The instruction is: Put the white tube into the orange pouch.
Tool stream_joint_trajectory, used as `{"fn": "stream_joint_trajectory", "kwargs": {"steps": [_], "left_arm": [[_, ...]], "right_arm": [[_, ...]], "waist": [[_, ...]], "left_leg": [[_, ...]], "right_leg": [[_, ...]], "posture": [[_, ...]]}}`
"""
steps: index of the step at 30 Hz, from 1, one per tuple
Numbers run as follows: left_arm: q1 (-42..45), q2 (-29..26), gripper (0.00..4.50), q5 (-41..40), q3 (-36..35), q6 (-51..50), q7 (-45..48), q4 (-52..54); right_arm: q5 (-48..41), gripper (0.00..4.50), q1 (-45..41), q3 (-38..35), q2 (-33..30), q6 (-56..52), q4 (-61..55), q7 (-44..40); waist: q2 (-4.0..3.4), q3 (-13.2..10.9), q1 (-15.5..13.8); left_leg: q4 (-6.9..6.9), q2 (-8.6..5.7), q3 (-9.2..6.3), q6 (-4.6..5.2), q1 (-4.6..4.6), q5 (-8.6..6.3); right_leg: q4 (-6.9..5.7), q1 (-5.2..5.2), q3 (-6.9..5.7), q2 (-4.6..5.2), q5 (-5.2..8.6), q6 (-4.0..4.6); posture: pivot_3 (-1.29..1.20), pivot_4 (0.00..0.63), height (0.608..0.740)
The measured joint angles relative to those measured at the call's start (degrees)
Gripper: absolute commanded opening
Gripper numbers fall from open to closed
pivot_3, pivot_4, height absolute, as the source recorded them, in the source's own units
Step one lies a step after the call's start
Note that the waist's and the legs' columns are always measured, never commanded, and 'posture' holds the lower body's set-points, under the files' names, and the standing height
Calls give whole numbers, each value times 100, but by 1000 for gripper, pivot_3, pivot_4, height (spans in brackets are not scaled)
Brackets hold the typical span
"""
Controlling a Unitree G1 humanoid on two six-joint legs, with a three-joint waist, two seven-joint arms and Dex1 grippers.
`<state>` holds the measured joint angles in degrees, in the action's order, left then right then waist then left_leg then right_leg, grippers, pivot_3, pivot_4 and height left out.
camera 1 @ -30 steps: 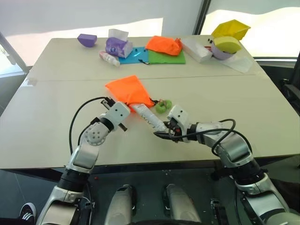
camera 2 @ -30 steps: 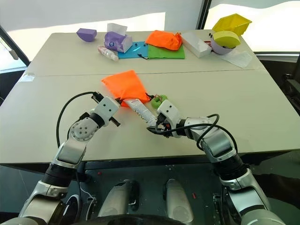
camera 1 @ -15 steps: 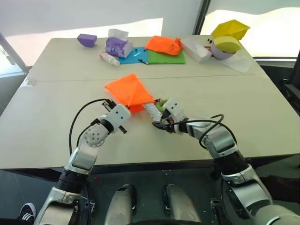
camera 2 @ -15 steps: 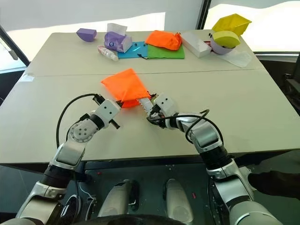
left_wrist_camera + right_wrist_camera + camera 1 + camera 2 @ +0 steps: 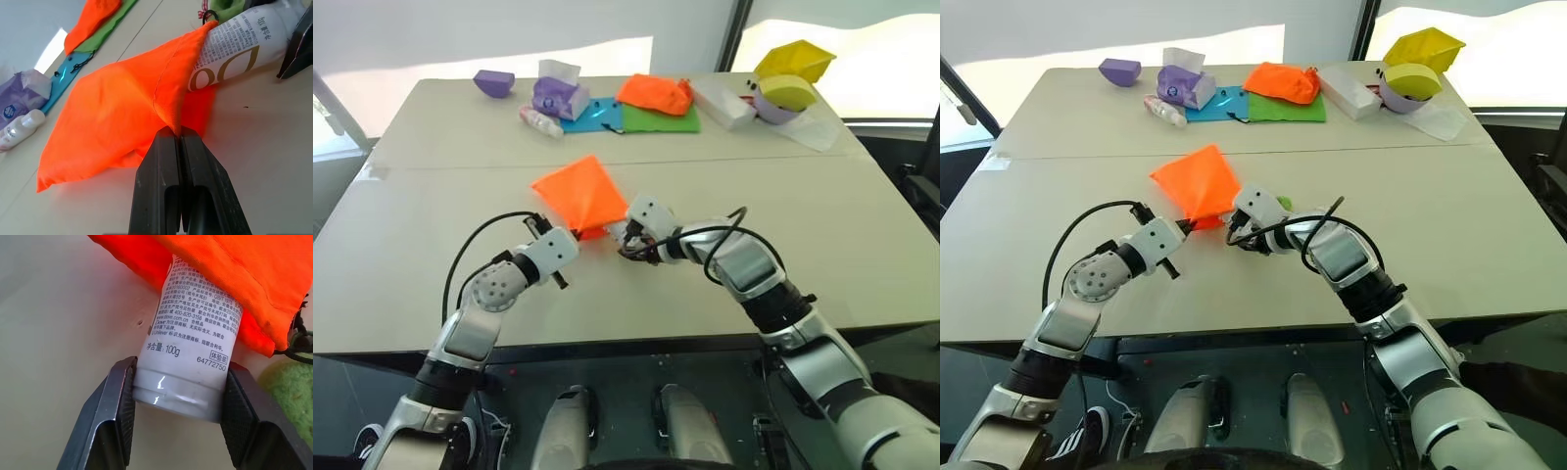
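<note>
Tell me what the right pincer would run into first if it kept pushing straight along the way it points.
The right pincer, shut on the white tube, points into the orange pouch's mouth; its fingertips would probably meet the pouch's orange fabric first.

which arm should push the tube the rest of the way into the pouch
Right. The right gripper is shut on the white tube, partly inside the orange pouch. The left gripper is pinching the pouch's edge, holding it open.

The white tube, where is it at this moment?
The white tube is at the table's middle, partly inside the mouth of the orange pouch. The right end effector grips its outer end, and the left end effector pinches the pouch's edge.
</note>
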<state>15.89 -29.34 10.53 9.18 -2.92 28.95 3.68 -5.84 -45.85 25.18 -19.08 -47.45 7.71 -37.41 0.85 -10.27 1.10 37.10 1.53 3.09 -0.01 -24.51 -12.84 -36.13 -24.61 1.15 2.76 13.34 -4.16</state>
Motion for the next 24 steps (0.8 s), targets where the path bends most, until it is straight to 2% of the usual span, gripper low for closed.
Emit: {"fn": "stream_joint_trajectory", "kwargs": {"steps": [14,24], "left_arm": [[-58,-118,0,-138,-143,345,251,104],[-167,-118,0,-204,-143,487,328,105]], "right_arm": [[297,1797,-506,-448,1083,403,1577,743],[326,1797,-689,-875,1256,693,2136,814]], "waist": [[0,0,45],[-1,0,149]], "left_leg": [[-20,1,-1,-5,-8,-3],[-41,-2,15,-10,-29,-1]], "right_leg": [[-2,-16,6,15,-1,3],[-2,-38,-14,49,-2,3]], "posture": [[0,150,740],[0,150,740]]}}
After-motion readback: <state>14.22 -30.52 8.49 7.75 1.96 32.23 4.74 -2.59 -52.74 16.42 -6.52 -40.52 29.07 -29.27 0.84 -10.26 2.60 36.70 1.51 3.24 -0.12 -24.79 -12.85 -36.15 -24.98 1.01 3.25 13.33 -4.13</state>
